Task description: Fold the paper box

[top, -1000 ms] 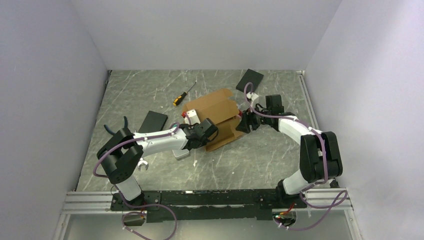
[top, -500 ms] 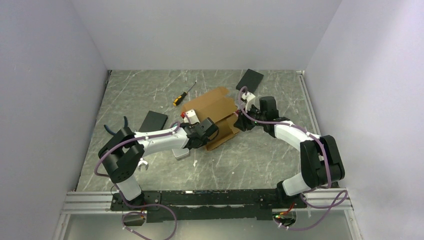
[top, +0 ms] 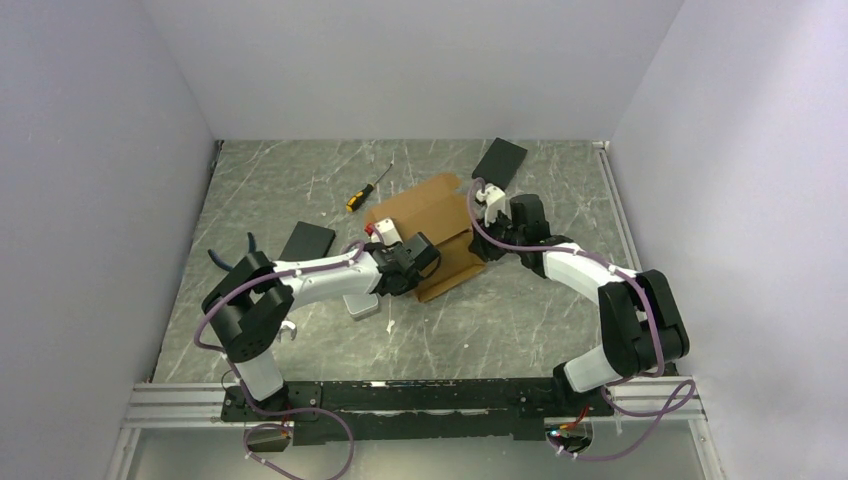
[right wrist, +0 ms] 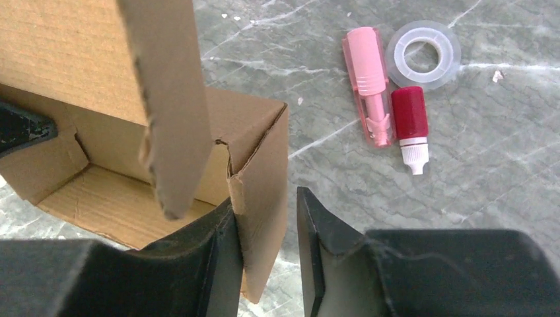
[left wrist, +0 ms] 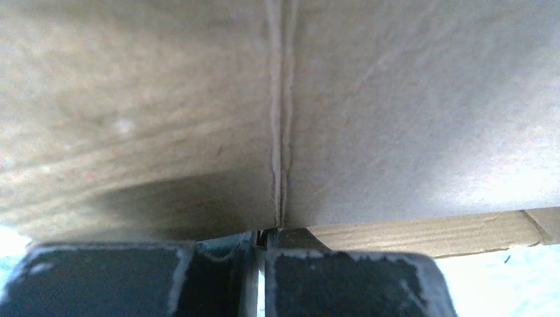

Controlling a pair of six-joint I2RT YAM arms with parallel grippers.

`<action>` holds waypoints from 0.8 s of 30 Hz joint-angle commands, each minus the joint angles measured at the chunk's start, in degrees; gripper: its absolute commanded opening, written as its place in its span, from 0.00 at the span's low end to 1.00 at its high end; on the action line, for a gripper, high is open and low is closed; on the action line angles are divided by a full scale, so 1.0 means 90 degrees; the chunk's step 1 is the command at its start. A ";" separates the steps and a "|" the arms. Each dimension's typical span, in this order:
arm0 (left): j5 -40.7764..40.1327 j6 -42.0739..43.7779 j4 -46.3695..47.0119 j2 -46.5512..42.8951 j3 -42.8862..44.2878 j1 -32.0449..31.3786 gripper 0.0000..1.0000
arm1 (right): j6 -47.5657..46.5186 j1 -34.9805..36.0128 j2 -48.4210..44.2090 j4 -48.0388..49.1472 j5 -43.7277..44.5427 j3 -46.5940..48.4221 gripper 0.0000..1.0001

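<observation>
Nothing legible anywhere, the paper box (top: pixel 432 207) included.

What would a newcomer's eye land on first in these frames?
The tan paper box, half folded mid-table, is being worked from both sides. The left tool is shut right against its cardboard, while the right tool straddles a corner wall, jaws open. On the table by the box lie a pink tube, a white-capped red bottle and a clear tape ring.

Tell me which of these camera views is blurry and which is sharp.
Left wrist view: the paper box sits too close, out of focus, with white glare in the lower corners. Right wrist view: sharp on the box and the pink tube. Top external view: even light, faint shadows.
</observation>
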 commanded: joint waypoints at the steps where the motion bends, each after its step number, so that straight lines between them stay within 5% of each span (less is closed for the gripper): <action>1: 0.0413 -0.0068 -0.0236 0.0292 0.0063 -0.0043 0.00 | -0.0119 0.0098 -0.0086 0.0218 0.0454 0.0194 0.30; 6: 0.0435 -0.0120 -0.0374 0.0365 0.0169 -0.0048 0.00 | -0.0226 0.0318 -0.0076 0.0153 0.0911 0.0237 0.00; 18: 0.0866 -0.0251 -0.1116 0.1161 0.1180 -0.0047 0.00 | -0.0144 0.0894 0.0503 0.0167 0.3044 0.0461 0.00; 24: 0.0976 -0.0242 -0.1028 0.1314 0.1165 -0.0043 0.00 | -0.0137 0.0991 0.0729 -0.0126 0.2693 0.0673 0.00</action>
